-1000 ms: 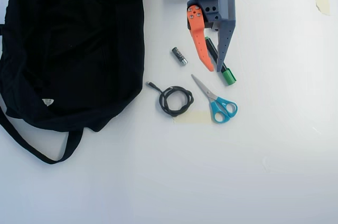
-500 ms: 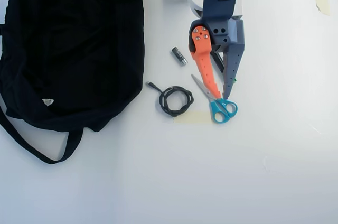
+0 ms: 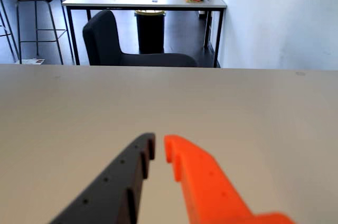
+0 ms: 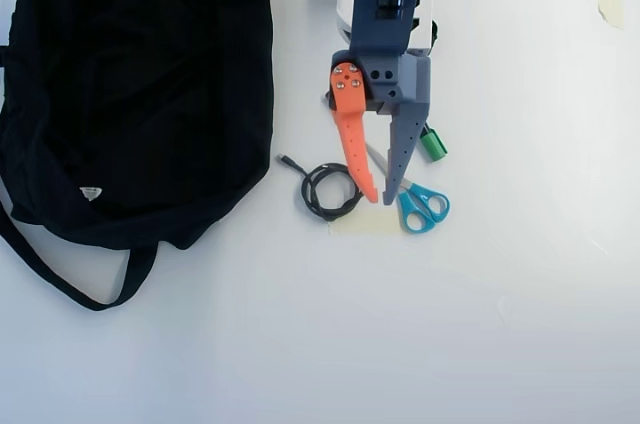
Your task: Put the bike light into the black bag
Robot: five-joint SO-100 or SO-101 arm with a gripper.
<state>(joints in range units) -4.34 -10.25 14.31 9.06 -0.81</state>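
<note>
The black bag (image 4: 140,84) fills the left side of the overhead view, its strap looping out at the lower left. The bike light (image 4: 332,191) shows as a small black loop with a short dark tail, lying on the white table right of the bag. My gripper (image 4: 381,200) hovers just right of the loop, its orange and grey fingers pointing down the picture. The fingers stand open by a narrow gap with nothing between them. In the wrist view my gripper (image 3: 159,147) points over bare table, and neither the bag nor the light shows there.
Blue-handled scissors (image 4: 420,206) lie right beside my fingertips. A marker's green cap (image 4: 432,144) sticks out to the right of the grey finger. A pale tape patch (image 4: 365,222) lies under the tips. Beyond the table edge the wrist view shows a dark chair (image 3: 132,49).
My gripper has swung left from over the marker and scissors to beside the black loop, and now covers the small battery. Its fingers are about as far open as a second ago.
</note>
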